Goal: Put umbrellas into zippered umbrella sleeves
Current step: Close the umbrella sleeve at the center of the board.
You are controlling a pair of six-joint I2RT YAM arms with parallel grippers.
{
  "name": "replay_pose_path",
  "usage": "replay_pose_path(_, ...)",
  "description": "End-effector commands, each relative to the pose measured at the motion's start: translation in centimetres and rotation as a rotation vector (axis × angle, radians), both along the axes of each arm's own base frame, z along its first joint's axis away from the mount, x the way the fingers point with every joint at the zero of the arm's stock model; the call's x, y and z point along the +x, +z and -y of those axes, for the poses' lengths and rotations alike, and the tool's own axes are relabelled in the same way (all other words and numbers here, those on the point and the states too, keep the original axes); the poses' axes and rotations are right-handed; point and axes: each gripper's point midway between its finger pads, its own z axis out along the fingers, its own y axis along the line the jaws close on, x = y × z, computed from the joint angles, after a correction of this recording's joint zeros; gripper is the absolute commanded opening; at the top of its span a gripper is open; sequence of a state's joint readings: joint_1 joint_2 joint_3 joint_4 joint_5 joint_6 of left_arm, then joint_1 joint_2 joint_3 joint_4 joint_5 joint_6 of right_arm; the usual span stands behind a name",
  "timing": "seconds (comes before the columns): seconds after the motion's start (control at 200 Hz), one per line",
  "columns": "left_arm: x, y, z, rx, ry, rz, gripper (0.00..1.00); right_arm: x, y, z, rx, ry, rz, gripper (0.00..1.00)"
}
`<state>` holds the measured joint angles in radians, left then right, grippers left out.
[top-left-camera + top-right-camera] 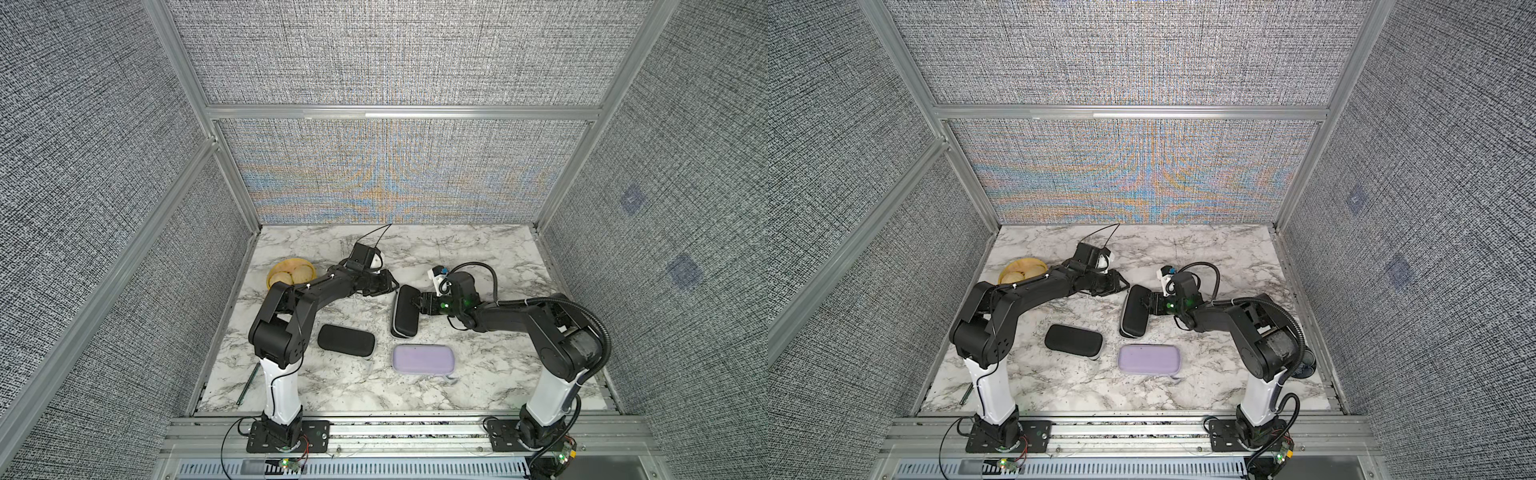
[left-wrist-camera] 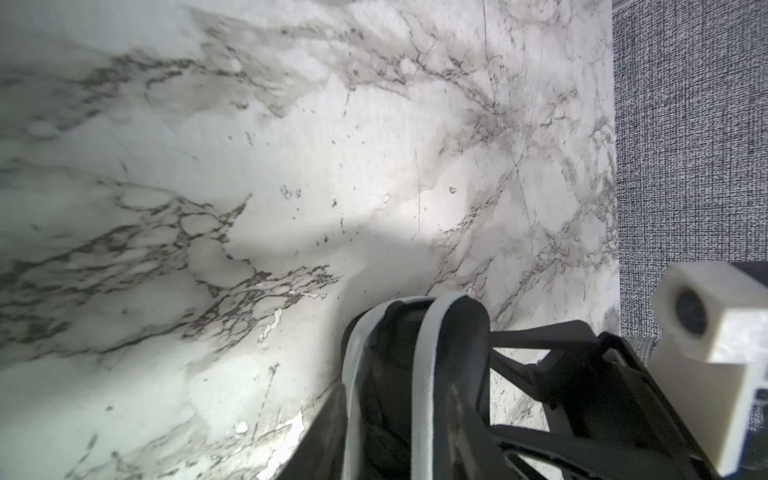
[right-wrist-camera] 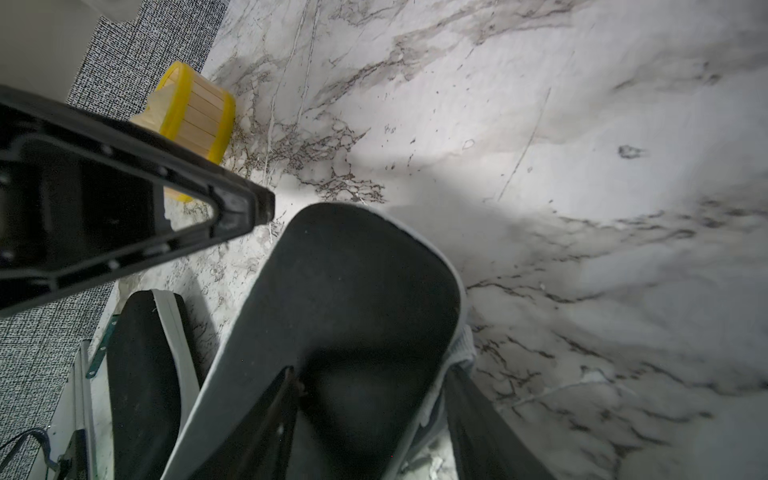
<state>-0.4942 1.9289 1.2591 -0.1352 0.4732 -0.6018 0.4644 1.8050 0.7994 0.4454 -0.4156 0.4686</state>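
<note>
In both top views, three zippered umbrella sleeves lie on the marble table (image 1: pixel 478 257): a shut black one (image 1: pixel 346 339) (image 1: pixel 1073 340), a lavender one (image 1: pixel 424 359) (image 1: pixel 1149 360), and a black one (image 1: pixel 405 311) (image 1: pixel 1135 311) farther back. My right gripper (image 1: pixel 417 305) (image 3: pixel 370 374) is shut on this back sleeve (image 3: pixel 357 291) from its right side. My left gripper (image 1: pixel 390 284) (image 2: pixel 395 386) stands open at its far end. The left wrist view shows that sleeve's two white zipper edges (image 2: pixel 424 374) parted. The gap between them is dark. No umbrellas show.
A yellow round steamer basket (image 1: pixel 291 272) (image 3: pixel 195 120) sits at the back left, behind my left arm. A thin green stick (image 1: pixel 247 384) lies at the table's front left edge. Fabric walls close in the back and both sides.
</note>
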Motion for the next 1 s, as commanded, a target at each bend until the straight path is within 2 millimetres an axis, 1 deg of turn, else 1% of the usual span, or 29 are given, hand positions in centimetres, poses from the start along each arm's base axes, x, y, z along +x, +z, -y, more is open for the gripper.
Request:
replay_pose_path(0.0, -0.9, 0.7, -0.1, -0.013, -0.01, 0.008, 0.53, -1.2, -1.1, 0.3, -0.03, 0.022, -0.05, 0.6)
replay_pose_path(0.14, -3.1, 0.3, -1.6, 0.004, -0.002, 0.008, 0.54, -1.2, -1.2, 0.1, -0.037, 0.027, -0.053, 0.61)
replay_pose_path(0.205, -4.2, 0.6, -2.0, -0.013, -0.001, 0.016, 0.53, -1.0, -1.2, 0.2, -0.043, 0.023, -0.053, 0.61)
replay_pose_path(0.215, -4.2, 0.9, -2.0, -0.02, 0.0, 0.024, 0.53, -1.0, -1.2, 0.2, -0.044, 0.024, -0.054, 0.61)
replay_pose_path(0.315, -6.0, 0.7, -2.7, -0.016, -0.004, 0.014, 0.48, -0.7, -1.1, 0.1, -0.051, 0.027, -0.053, 0.61)
replay_pose_path(0.39, -7.7, 1.4, -1.7, -0.112, -0.056, -0.017, 0.44, -0.4, -1.0, 0.0, -0.056, 0.03, -0.053, 0.61)
replay_pose_path(0.435, -8.8, 2.1, -0.9, -0.172, -0.085, -0.027, 0.44, -0.2, -0.8, -0.1, -0.061, 0.032, -0.052, 0.61)
replay_pose_path(0.505, -10.3, 2.2, -0.7, -0.155, -0.1, -0.03, 0.44, -0.2, -0.7, -0.1, -0.064, 0.033, -0.053, 0.61)
replay_pose_path(0.581, -11.3, 2.3, -0.5, -0.128, -0.112, -0.022, 0.47, -0.1, -0.7, -0.1, -0.068, 0.029, -0.05, 0.61)
replay_pose_path(0.631, -12.0, 2.7, -0.4, -0.134, -0.12, -0.013, 0.5, 0.0, -0.8, -0.1, -0.076, 0.027, -0.052, 0.61)
replay_pose_path(0.726, -12.6, 3.4, -1.4, -0.114, -0.097, 0.012, 0.55, 0.1, -1.1, -0.1, -0.085, 0.025, -0.066, 0.61)
replay_pose_path(0.761, -13.0, 3.6, -1.6, -0.11, -0.099, 0.013, 0.62, 0.0, -1.3, -0.1, -0.085, 0.026, -0.071, 0.61)
replay_pose_path(0.826, -13.6, 3.3, -1.7, -0.094, -0.109, 0.001, 0.63, 0.0, -1.4, 0.0, -0.088, 0.023, -0.071, 0.61)
replay_pose_path(0.856, -13.6, 3.0, -1.8, -0.088, -0.106, -0.007, 0.68, 0.0, -1.5, 0.0, -0.091, 0.02, -0.072, 0.62)
replay_pose_path(0.901, -13.6, 2.6, -1.8, -0.085, -0.102, -0.019, 0.69, 0.0, -1.5, 0.1, -0.094, 0.019, -0.07, 0.62)
replay_pose_path(0.991, -13.9, 2.4, -0.8, -0.119, -0.125, -0.034, 0.7, -0.1, -1.5, 0.2, -0.098, 0.018, -0.069, 0.62)
